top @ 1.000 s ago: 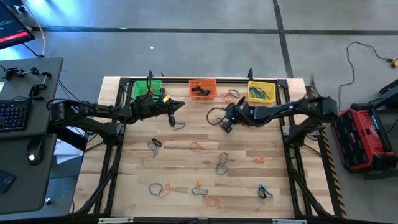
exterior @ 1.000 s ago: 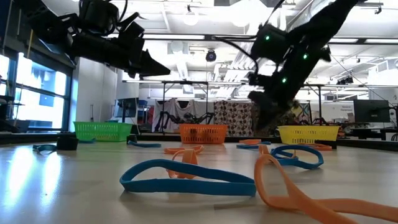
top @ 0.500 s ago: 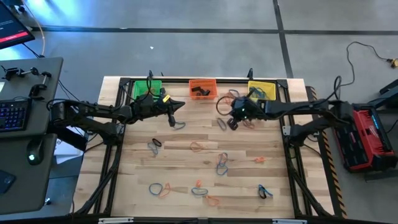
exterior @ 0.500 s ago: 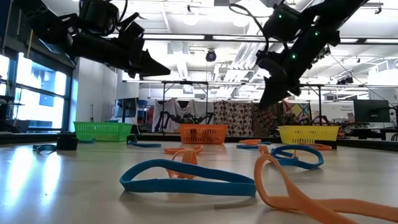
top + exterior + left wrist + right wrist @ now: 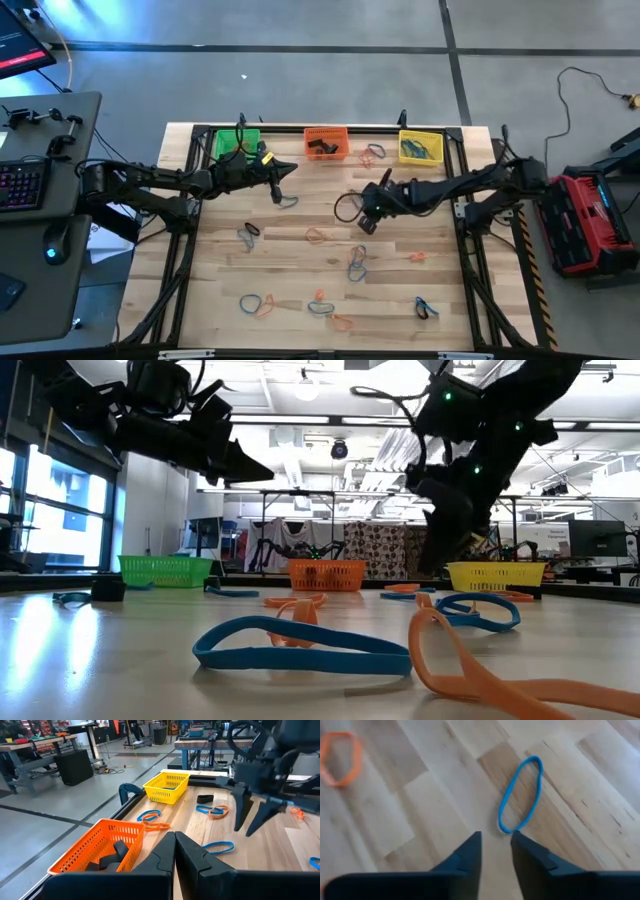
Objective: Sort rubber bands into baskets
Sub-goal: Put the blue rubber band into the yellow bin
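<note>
Bands, near edge: blue rubber band [image 5: 300, 645] and orange rubber band [image 5: 480, 670] lie flat closest to the low camera; more loops are scattered over the wooden table [image 5: 220, 290].
Right gripper [image 5: 362, 212]: above mid-table, pointing down, fingers [image 5: 470, 851] a narrow gap apart, holding nothing.
Band under it: a blue loop [image 5: 521, 793] flat on the wood just beyond the fingertips, an orange loop [image 5: 340, 757] well apart.
Left gripper [image 5: 283, 180]: hovers above the table near the green basket [image 5: 237, 144], fingers pressed together, empty.
Baskets, far edge: green, red-orange basket [image 5: 326, 142], yellow basket [image 5: 420, 146] in a row; dark bands in the red-orange one, blue in the yellow.
</note>
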Robot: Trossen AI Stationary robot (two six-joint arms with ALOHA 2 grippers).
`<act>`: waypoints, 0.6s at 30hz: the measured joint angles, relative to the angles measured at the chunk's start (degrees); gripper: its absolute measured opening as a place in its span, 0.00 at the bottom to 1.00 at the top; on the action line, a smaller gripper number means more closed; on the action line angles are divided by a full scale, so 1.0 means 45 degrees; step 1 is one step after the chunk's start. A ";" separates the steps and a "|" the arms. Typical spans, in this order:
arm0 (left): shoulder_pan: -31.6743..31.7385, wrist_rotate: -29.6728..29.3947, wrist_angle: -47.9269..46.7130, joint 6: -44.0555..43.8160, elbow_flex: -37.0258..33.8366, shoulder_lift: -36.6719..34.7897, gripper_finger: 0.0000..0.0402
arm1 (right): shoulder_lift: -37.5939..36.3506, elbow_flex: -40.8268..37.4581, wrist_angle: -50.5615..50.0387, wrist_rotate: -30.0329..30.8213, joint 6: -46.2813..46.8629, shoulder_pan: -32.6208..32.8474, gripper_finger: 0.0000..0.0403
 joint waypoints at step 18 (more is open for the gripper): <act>0.0005 0.0002 0.0000 0.0016 0.0000 0.0000 0.00 | 0.2187 0.0019 0.1663 0.1162 0.0811 0.0061 0.24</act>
